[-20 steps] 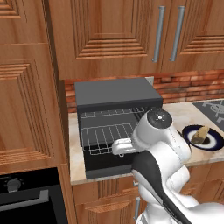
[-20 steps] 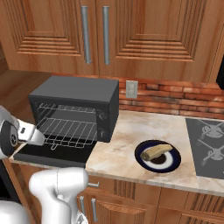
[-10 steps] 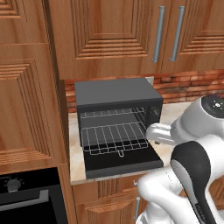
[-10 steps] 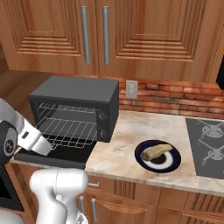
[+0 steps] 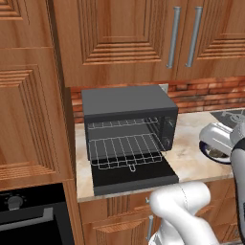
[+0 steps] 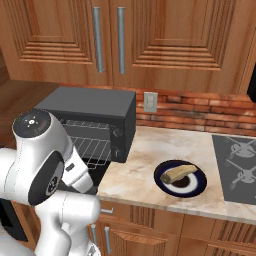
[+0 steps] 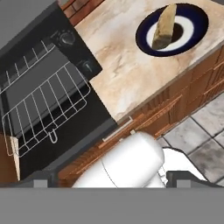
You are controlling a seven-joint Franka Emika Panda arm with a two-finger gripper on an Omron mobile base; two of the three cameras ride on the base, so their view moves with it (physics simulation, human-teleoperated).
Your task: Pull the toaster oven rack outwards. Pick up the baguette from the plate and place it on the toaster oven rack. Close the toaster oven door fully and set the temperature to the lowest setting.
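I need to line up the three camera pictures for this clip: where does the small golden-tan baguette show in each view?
Left base view: the small golden-tan baguette cannot be made out; the white arm covers the plate area at the right edge.
Right base view: baguette lower right of centre, on the navy-rimmed round plate.
Hand view: baguette at top right.
Shared landmark: the dark grey toaster oven.

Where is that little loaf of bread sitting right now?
The baguette lies on the plate on the marble counter, to the right of the toaster oven and left of the stovetop in the right base view.
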